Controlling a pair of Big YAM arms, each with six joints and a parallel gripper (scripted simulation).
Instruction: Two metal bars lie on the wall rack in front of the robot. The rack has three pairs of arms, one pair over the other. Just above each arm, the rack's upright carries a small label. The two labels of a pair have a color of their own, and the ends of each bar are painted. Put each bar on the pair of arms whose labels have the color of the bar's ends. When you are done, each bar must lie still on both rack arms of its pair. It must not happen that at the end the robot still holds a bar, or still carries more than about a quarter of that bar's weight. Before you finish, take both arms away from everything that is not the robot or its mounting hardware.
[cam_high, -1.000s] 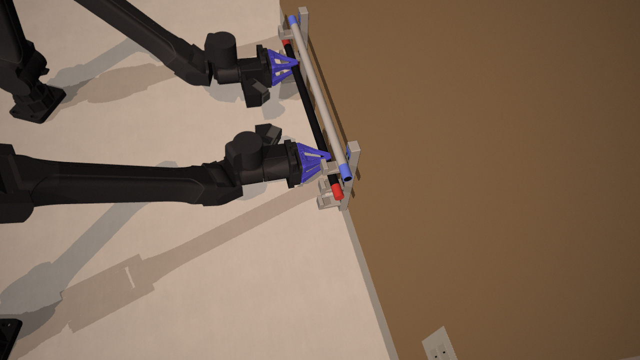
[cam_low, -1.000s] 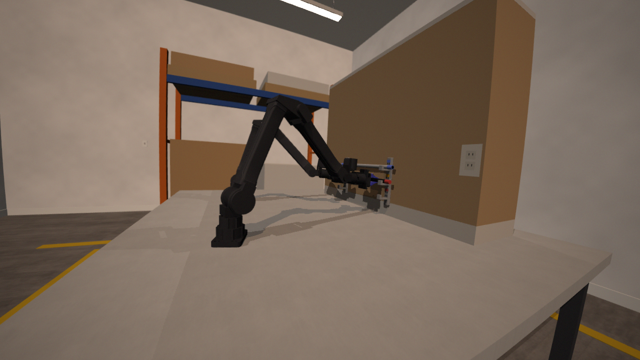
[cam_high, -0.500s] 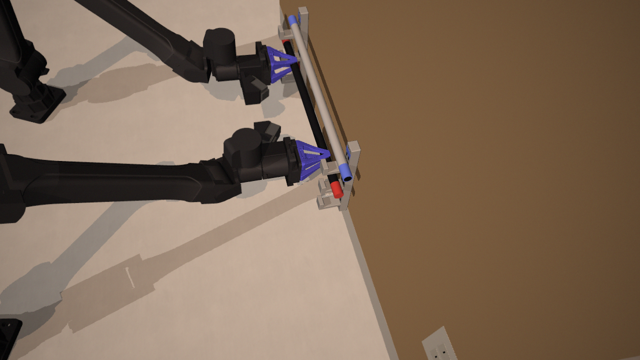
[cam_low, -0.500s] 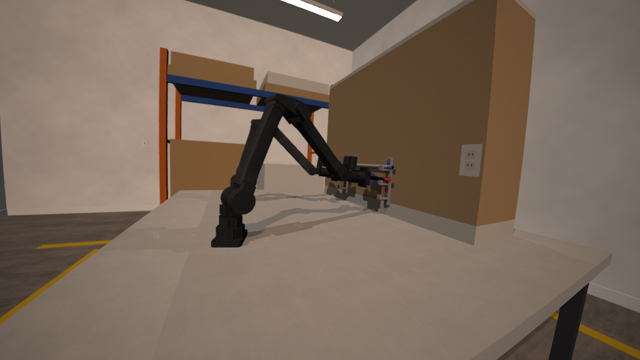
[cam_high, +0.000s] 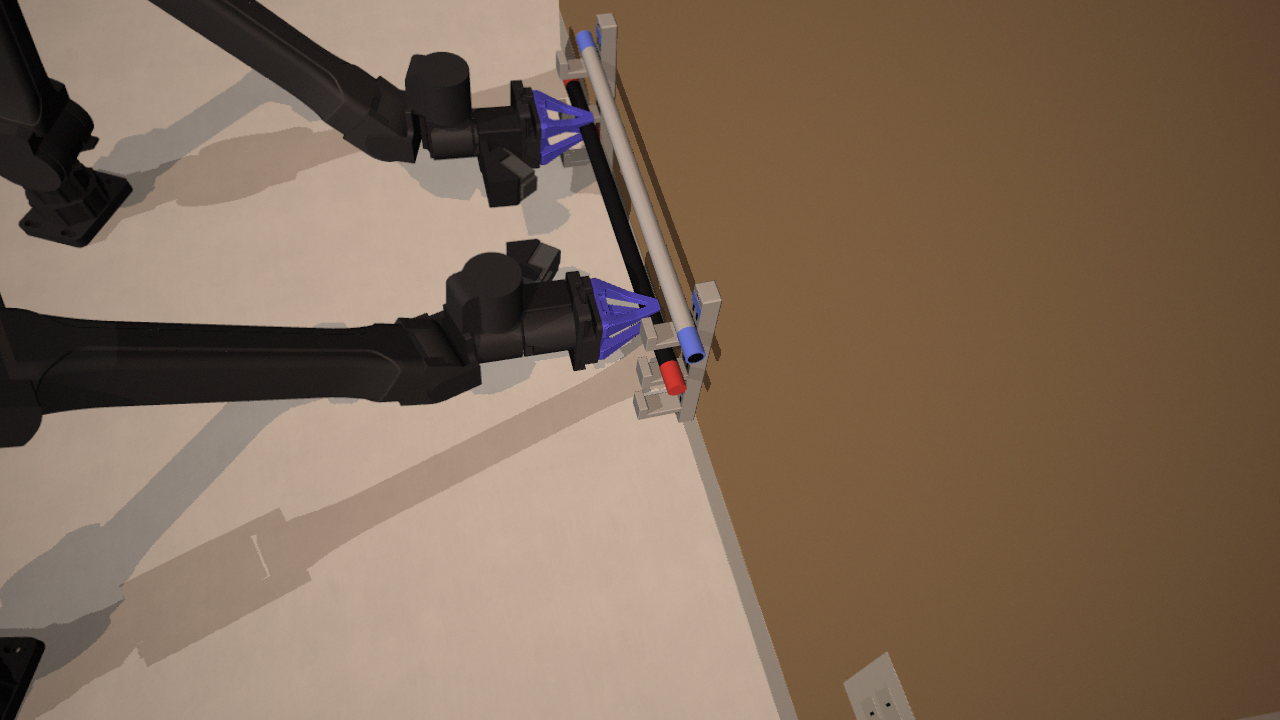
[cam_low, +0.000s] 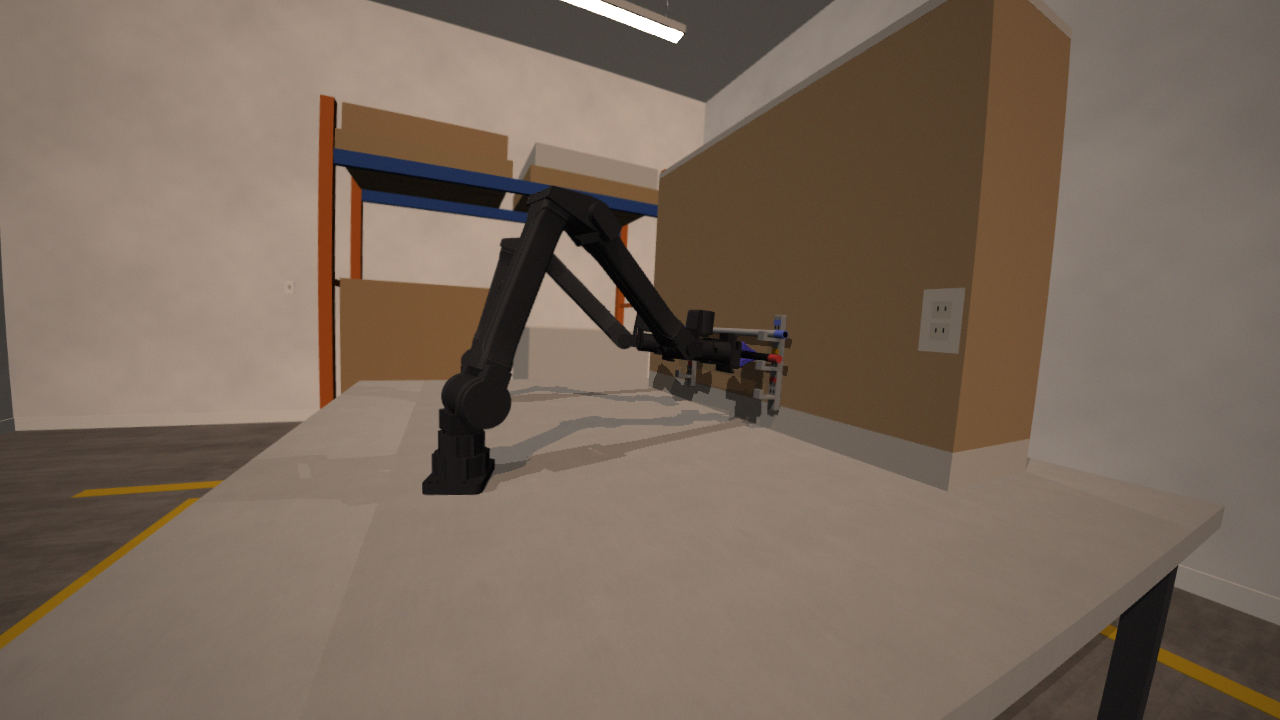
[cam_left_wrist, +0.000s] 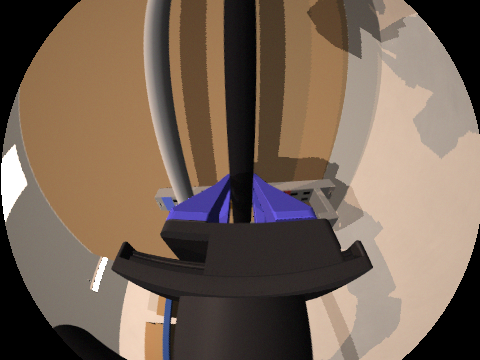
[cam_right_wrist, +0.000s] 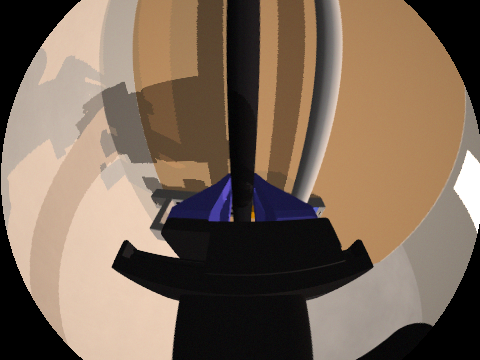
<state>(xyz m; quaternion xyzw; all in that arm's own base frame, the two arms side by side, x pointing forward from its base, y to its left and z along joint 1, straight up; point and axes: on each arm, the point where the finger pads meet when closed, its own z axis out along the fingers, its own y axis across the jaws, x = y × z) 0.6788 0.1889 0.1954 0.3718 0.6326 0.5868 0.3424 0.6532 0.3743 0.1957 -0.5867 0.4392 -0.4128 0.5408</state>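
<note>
Blue bar looks done, red bar in both grippers, needs to go to bottom pair

Status: grey bar (cam_high: 635, 188) (cam_low: 738, 331) (cam_left_wrist: 155, 75) (cam_right_wrist: 327, 75) w/ blue ends is on the rack's (cam_high: 711, 295) (cam_low: 777, 394) (cam_left_wrist: 322, 185) (cam_right_wrist: 175, 194) top pair, blue label (cam_high: 696, 302) (cam_low: 776, 322) (cam_left_wrist: 168, 202) (cam_right_wrist: 318, 209) there, so colour matches. No gripper on it.

Black bar (cam_high: 617, 205) (cam_low: 760, 356) (cam_left_wrist: 240, 75) (cam_right_wrist: 243, 60) w/ red ends is at about the rack's mid-pair height, below & in front of the grey one. Left gripper (cam_high: 590, 117) (cam_left_wrist: 242, 177) & right gripper (cam_high: 657, 306) (cam_low: 750, 351) (cam_right_wrist: 243, 176) both have fingers clamped on it, one toward each rack upright. Can't tell if it touches the mid arms. Red label (cam_low: 773, 379) (cam_left_wrist: 287, 192) sits low on the rack, so target = bottom pair, prob.

Left to do: clear mid arms, lower level, seat on both bottom arms, release, back both arms off. Risk: one end snags a rack arm lip & bar tilts.

Mat'ls: bars long, straight, round; grey one smooth w/ soft sheen, black one dark, low gloss. Rack pale grey, squared uprights, hooked arms. Fingers purple-blue, tapered, open-ribbed.
</note>
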